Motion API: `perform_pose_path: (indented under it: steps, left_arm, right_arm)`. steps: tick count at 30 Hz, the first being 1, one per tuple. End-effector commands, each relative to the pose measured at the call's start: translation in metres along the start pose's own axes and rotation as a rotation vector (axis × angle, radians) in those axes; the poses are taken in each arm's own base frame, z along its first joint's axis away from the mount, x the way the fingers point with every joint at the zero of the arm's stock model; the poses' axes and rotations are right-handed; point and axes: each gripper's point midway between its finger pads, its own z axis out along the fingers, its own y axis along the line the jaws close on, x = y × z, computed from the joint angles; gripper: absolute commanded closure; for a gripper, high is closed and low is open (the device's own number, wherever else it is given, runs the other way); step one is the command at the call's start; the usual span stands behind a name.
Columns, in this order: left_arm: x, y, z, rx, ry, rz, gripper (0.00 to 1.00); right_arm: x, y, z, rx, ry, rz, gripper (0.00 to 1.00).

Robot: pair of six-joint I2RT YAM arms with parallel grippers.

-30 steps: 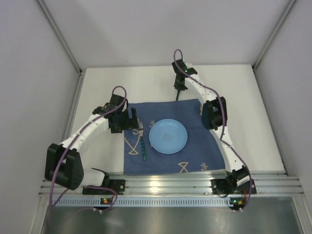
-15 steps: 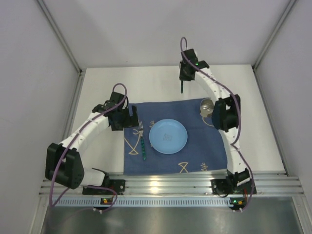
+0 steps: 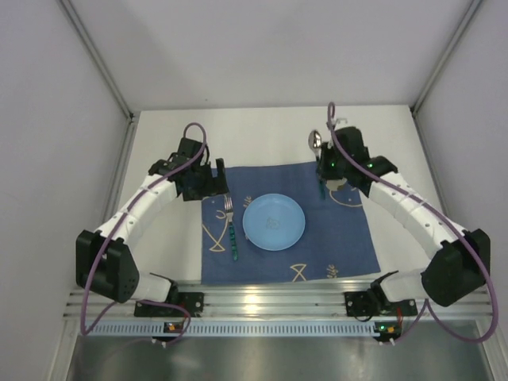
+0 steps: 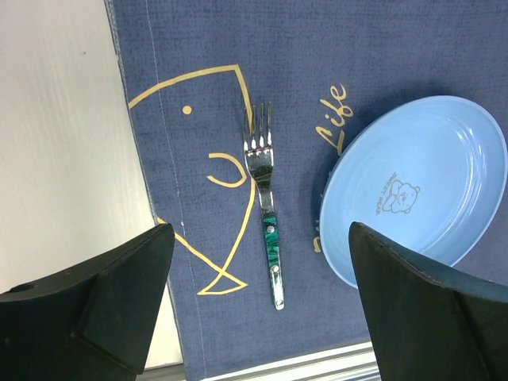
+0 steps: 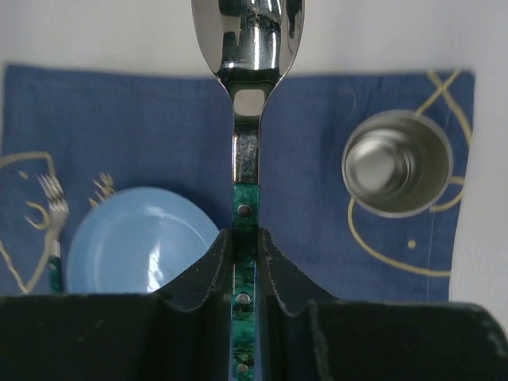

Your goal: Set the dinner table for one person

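Note:
The white dinner table (image 3: 254, 139) carries a dark blue fish-patterned cloth (image 3: 333, 238). On the cloth lie a light blue plate (image 3: 273, 222) and a green-handled fork (image 3: 231, 230) just left of it. My right gripper (image 3: 324, 165) is shut on a green-handled spoon (image 5: 248, 48), held above the cloth's far right part, with the bowl pointing to the back of the table. A steel cup (image 5: 397, 163) stands on the cloth to the right of the spoon. My left gripper (image 3: 214, 181) is open and empty above the fork (image 4: 266, 214), well clear of it.
Grey walls close in the table on three sides. A ribbed aluminium rail (image 3: 270, 298) runs along the near edge with both arm bases on it. Bare white tabletop (image 4: 55, 119) lies left of the cloth.
My right arm has swung from the back of the table to the right and nearer, carrying the spoon over the cloth's far right part. My left gripper has drawn back slightly.

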Motion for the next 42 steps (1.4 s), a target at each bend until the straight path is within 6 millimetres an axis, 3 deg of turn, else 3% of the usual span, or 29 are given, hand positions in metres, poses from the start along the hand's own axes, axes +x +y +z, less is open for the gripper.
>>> perform_pose_path:
  steps: [1, 2, 6, 17, 20, 25, 29, 30, 32, 35, 39, 42]
  left_arm:
    - [-0.004, -0.008, -0.020, 0.036, -0.037, -0.023, 0.03]
    - [-0.003, -0.008, -0.022, 0.035, -0.041, -0.035, 0.03]
    - [0.007, -0.006, -0.031, 0.035, -0.051, -0.047, 0.03]
    - [0.034, 0.006, -0.052, 0.018, -0.062, -0.082, 0.03]
    - [0.038, 0.009, -0.055, 0.010, -0.056, -0.082, 0.03]
    - [0.039, 0.009, -0.063, 0.015, -0.065, -0.084, 0.02]
    - [0.037, 0.017, -0.064, -0.025, -0.082, -0.077, 0.02]
    - [0.035, 0.018, -0.065, -0.034, -0.089, -0.077, 0.02]
    - [0.033, 0.019, -0.065, -0.049, -0.087, -0.066, 0.01]
    - [0.024, 0.024, -0.068, -0.083, -0.119, -0.048, 0.01]
    - [0.003, 0.026, -0.064, -0.104, -0.198, -0.029, 0.01]
    - [-0.016, 0.030, -0.071, -0.140, -0.280, -0.022, 0.01]
  right_arm:
    - [0.073, -0.006, 0.007, -0.004, 0.158, -0.003, 1.00]
    - [0.087, -0.010, 0.003, -0.003, 0.177, -0.003, 1.00]
    - [0.110, -0.012, 0.000, -0.015, 0.202, 0.010, 1.00]
    - [0.182, -0.032, 0.017, 0.048, 0.309, 0.095, 1.00]
    - [0.194, -0.037, 0.021, 0.069, 0.324, 0.113, 1.00]
    - [0.194, -0.036, 0.019, 0.065, 0.325, 0.114, 1.00]
    - [0.188, -0.031, 0.010, 0.043, 0.310, 0.111, 0.77]
    - [0.186, -0.031, 0.008, 0.044, 0.304, 0.114, 0.59]
    - [0.181, -0.031, -0.001, 0.039, 0.290, 0.110, 0.49]
    - [0.172, -0.034, -0.016, 0.050, 0.270, 0.094, 0.13]
    - [0.153, -0.038, -0.040, 0.059, 0.222, 0.054, 0.02]
    - [0.135, -0.035, -0.061, 0.031, 0.165, 0.046, 0.01]
